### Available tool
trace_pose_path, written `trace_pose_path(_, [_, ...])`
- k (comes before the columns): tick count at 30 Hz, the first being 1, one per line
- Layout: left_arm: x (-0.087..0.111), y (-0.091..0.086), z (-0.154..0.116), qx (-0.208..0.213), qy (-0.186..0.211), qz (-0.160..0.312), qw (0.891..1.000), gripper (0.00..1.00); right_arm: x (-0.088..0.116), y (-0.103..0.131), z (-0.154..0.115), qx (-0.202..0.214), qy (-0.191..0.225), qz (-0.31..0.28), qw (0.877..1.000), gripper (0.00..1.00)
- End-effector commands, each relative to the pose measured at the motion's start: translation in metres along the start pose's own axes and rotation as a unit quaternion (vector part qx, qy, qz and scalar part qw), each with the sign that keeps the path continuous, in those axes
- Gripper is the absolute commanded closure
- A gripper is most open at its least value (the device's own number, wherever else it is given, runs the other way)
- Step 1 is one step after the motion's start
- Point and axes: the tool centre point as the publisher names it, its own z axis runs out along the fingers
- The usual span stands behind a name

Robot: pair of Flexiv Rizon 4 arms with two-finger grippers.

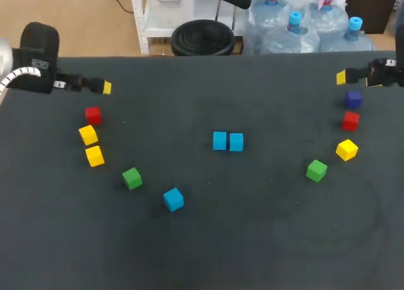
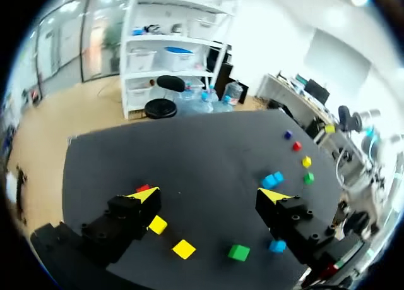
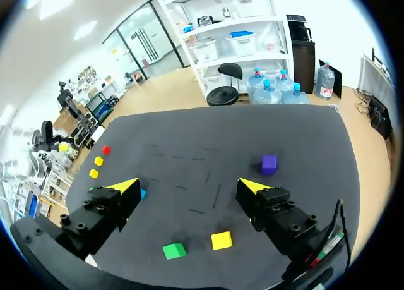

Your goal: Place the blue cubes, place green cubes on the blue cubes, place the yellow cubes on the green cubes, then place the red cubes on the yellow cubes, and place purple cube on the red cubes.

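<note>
Two blue cubes [image 1: 219,140] [image 1: 236,141] sit side by side at the table's middle, and a third blue cube [image 1: 173,199] lies nearer the front. On the left lie a red cube [image 1: 93,115], two yellow cubes [image 1: 88,134] [image 1: 95,155] and a green cube [image 1: 132,177]. On the right lie a purple cube [image 1: 353,99], a red cube [image 1: 351,120], a yellow cube [image 1: 346,149] and a green cube [image 1: 316,170]. My left gripper [image 1: 104,86] [image 2: 211,195] hangs open and empty at the far left. My right gripper [image 1: 341,77] [image 3: 189,186] hangs open and empty at the far right, just behind the purple cube [image 3: 269,164].
All cubes lie single on the dark table [image 1: 252,239], none stacked. Wide bare cloth lies between the middle blue pair and each side group, and along the front edge.
</note>
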Motion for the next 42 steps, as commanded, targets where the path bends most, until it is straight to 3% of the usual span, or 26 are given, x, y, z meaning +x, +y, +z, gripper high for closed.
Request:
trace_pose_path(1, [-0.003,-0.012,-0.007,-0.005,0.026,0.048,0.999,0.0,0.0,0.0,0.0,0.001,0.001,0.0,1.0,0.0])
trace_pose_path(9, [-0.008,-0.042,-0.013,0.041,0.066,0.176,0.981,0.0,0.0,0.0,0.0,0.001,0.001,0.0,1.0,0.0])
trace_pose_path(14, [-0.002,-0.069,-0.015,0.066,0.099,0.258,0.959,0.0,0.0,0.0,0.0,0.001,0.001,0.0,1.0,0.0])
trace_pose_path(17, [0.009,-0.075,-0.007,0.057,0.122,0.296,0.946,0.0,0.0,0.0,0.0,0.001,0.001,0.0,1.0,0.0])
trace_pose_path(20, [0.022,-0.081,0.004,0.034,0.145,0.325,0.934,0.0,0.0,0.0,0.0,0.001,0.001,0.0,1.0,0.0])
trace_pose_path(27, [0.048,-0.101,0.015,0.063,0.2,0.368,0.906,0.0,0.0,0.0,0.0,0.001,0.001,0.0,1.0,0.0])
trace_pose_path(31, [0.057,-0.104,0.025,0.07,0.229,0.375,0.896,0.0,0.0,0.0,0.0,0.001,0.001,0.0,1.0,0.0])
trace_pose_path(33, [0.06,-0.103,0.034,0.079,0.251,0.355,0.897,0.0,0.0,0.0,0.0,0.001,0.001,0.0,1.0,0.0])
trace_pose_path(35, [0.063,-0.101,0.044,0.061,0.262,0.344,0.899,0.0,0.0,0.0,0.0,0.001,0.001,0.0,1.0,0.0])
trace_pose_path(39, [0.063,-0.104,0.066,0.046,0.275,0.266,0.923,0.0,0.0,0.0,0.0,0.001,0.001,0.0,1.0,0.0])
trace_pose_path(42, [0.068,-0.109,0.079,0.045,0.284,0.245,0.926,0.0,0.0,0.0,0.0,0.001,0.001,0.0,1.0,0.0])
